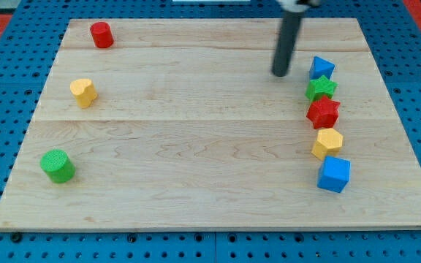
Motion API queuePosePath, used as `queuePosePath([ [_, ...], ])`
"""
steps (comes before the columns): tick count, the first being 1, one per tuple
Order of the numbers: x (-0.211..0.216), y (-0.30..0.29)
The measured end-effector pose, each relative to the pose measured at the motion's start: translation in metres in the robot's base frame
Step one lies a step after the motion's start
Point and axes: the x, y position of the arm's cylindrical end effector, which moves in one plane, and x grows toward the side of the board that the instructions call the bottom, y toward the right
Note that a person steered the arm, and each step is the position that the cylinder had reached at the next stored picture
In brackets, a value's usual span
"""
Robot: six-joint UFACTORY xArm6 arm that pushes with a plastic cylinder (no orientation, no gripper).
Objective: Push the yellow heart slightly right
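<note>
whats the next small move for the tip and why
Probably swing my tip across to the view's left, stopping just left of the yellow heart. My tip sits far right near the blue block and green star, nowhere near the heart, and pushing it right needs contact from its left side.
</note>
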Motion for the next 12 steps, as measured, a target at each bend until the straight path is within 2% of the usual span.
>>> queuePosePath([
  [1, 0.018, -0.092],
  [2, 0.103, -0.143],
  [3, 0.114, -0.273],
  [4, 0.057, -0.308],
  [6, -0.037, -0.182],
  [8, -0.044, -0.222],
  [9, -0.065, -0.172],
  [10, -0.078, -0.150],
  [11, -0.079, -0.166],
  [12, -0.087, -0.144],
])
